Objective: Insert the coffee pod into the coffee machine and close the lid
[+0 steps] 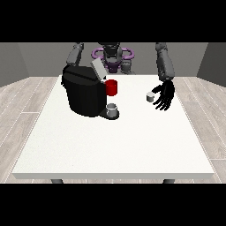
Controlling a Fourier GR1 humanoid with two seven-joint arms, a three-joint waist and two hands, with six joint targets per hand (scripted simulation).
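One hand at the view's right, fingers spread, hovered beside the coffee pod; a centred pinch looked wise, coffee machine lid raised.

Open table in front, clutter toward the back left

The white table lies bare across its whole near half and along the right edge, so a hand could pass there freely. The black coffee machine blocks the back left, its grey lid tilted up and open, a red holder jutting from its front and a grey cup standing just below. A clear lane runs between the machine and the small white pod, which sits just beside the hand at the view's right, fingers spread.
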